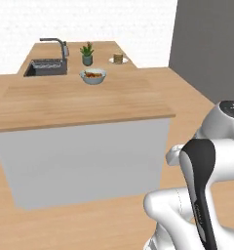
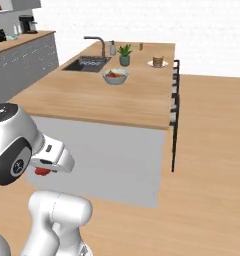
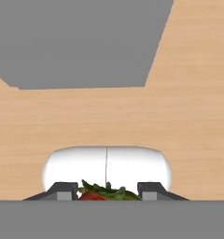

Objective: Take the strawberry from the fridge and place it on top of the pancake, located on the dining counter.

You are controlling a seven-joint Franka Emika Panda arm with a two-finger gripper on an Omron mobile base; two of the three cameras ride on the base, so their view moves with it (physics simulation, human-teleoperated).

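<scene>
The dining worktop (image 1: 80,100) stretches ahead of me, a big island with a light wood top and white sides, standing on a wood floor (image 3: 193,116). In the right base view a row of dark stools (image 2: 175,95) lines its right edge, and a grey cabinet run (image 2: 22,60) sits along the far left wall.

My white arm (image 1: 202,195) is folded low in front of the island, well short of it. Set into the far left part of the top is the sink (image 1: 46,67) with its dark tap (image 1: 55,45). Just right of the sink stands a small potted plant (image 1: 87,53), and nearer me than the plant is a bowl of mixed fruit (image 1: 93,76). Right of the plant, near the far edge, the pancake (image 1: 118,58) rests on its little white plate (image 1: 112,61).

My 2 fingers (image 3: 107,191) are clamped on the strawberry (image 3: 93,195): in the hand view its red body and green leaves sit squeezed between the 2 dark tips. In the right base view it shows as a red spot under my hand, low beside the arm, well apart from the pancake.
</scene>
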